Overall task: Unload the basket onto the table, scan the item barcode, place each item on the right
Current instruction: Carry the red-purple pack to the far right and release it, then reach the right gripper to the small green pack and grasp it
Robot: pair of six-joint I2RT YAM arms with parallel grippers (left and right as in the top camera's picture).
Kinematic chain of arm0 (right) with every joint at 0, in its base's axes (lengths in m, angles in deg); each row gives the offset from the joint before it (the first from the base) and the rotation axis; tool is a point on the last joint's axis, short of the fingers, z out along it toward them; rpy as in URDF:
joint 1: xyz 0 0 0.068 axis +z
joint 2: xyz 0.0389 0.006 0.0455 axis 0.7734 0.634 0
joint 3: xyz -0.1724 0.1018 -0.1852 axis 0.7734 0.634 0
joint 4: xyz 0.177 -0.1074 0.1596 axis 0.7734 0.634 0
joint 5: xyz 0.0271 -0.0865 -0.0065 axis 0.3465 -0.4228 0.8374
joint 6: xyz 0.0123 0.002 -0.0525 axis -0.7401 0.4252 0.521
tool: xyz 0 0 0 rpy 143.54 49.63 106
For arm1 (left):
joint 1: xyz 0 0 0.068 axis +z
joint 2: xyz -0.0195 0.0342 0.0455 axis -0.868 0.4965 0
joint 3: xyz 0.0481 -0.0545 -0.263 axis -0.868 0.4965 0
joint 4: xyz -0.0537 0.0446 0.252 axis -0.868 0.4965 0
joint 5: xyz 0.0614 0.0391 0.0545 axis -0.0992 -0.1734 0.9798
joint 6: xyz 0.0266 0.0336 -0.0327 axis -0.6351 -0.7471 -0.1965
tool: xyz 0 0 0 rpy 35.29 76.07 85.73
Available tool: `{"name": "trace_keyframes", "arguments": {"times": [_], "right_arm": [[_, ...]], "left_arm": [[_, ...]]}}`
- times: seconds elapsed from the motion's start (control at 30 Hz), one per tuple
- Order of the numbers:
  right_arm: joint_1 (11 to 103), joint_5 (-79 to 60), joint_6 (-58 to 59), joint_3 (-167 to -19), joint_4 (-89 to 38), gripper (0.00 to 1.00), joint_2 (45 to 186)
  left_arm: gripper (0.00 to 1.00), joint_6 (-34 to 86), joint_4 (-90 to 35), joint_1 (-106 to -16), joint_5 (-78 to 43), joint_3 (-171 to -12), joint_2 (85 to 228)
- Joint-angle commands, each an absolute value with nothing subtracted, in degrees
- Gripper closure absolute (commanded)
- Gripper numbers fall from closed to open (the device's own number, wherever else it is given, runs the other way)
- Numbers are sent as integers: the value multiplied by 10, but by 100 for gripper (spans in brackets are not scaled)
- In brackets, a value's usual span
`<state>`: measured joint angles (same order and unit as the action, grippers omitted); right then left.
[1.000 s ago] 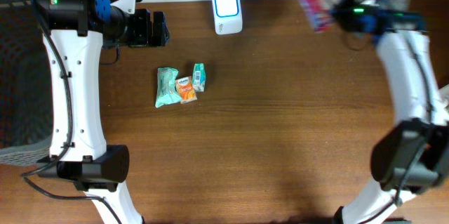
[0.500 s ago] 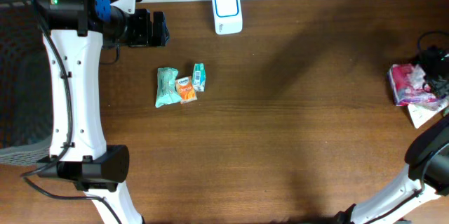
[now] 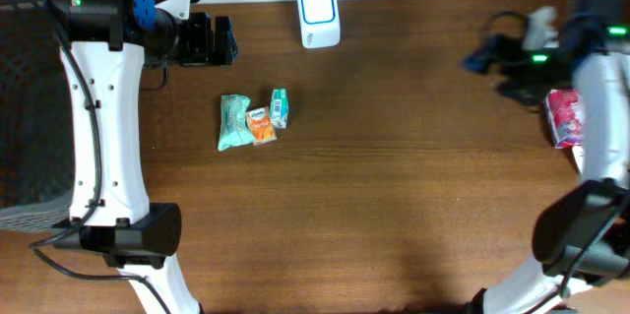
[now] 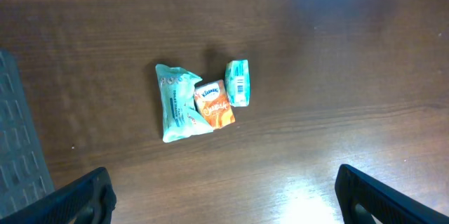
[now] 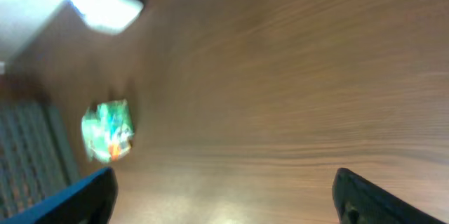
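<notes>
Release on the right: pink packet (image 3: 563,117) down at the right edge of the tabletop (image 3: 394,206), right claw (image 5: 224,203) just sprung wide, empty, swinging back inward. Looks like several items scanned and set aside, with mint pouch (image 4: 175,103), orange packet (image 4: 214,104) and teal carton (image 4: 238,82) huddled together, short of the white scanner (image 3: 319,3). Left claw (image 4: 224,196) spread too, empty, parked near that trio.

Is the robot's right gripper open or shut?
Open. In the right wrist view, the right gripper has its fingertips far apart at the bottom corners, with only bare table showing between them.
</notes>
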<state>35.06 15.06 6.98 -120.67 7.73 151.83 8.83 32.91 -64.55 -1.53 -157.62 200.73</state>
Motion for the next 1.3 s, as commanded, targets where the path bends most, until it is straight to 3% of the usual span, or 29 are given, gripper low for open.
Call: {"name": "trace_keyframes", "arguments": {"times": [0.0, 0.17, 0.23, 0.67, 0.83, 1.17, 1.27], "right_arm": [[459, 162, 69, -1184, 42, 1, 1545], [604, 34, -73, -1183, -36, 1, 1578], [637, 28, -76, -1183, -45, 1, 1582], [720, -10, -79, -1180, -168, 1, 1585], [722, -10, -137, -1176, -213, 20, 1591], [790, 38, -194, -1175, -348, 25, 1709], [796, 38, -194, -1175, -363, 36, 1733]], "left_arm": [[1, 90, 328, -642, -16, -1576, 2011], [1, 90, 329, -642, -16, -1576, 2011], [1, 90, 329, -642, -16, -1576, 2011], [1, 90, 329, -642, -16, -1576, 2011], [1, 90, 329, -642, -16, -1576, 2011], [1, 90, 329, -642, -16, -1576, 2011], [1, 90, 328, -642, -16, -1576, 2011]]}}
